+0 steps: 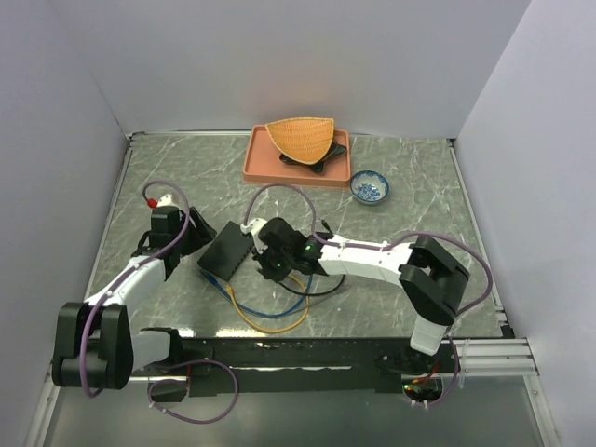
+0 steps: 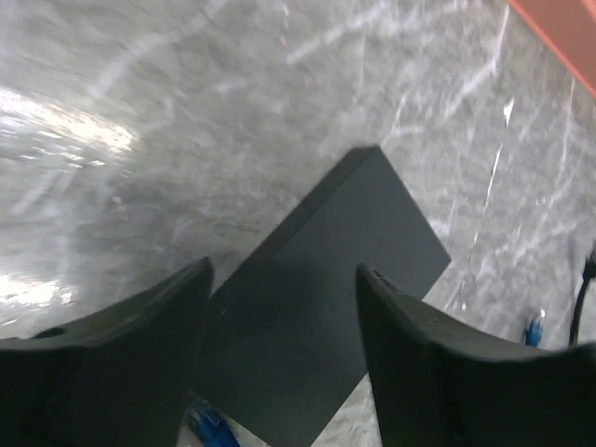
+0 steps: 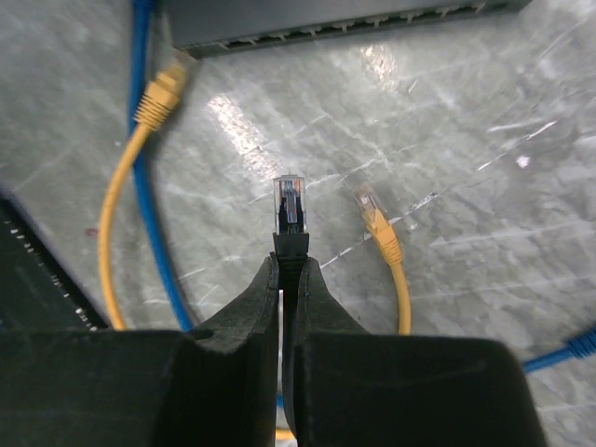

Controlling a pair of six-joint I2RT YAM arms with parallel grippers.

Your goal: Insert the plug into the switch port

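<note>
**Plug (image 3: 289,203) held short of the switch (image 3: 345,23)**

The plug, a clear connector on black cable, is sitting pinched in the right gripper (image 3: 289,265), jaws closed on its boot. Bare marble tabletop (image 3: 466,140) is lying between its tip and the switch sockets; a loose yellow connector (image 3: 380,228) is resting just beside. The left gripper (image 2: 284,279), jaws apart, is hovering beside the switch.
</note>
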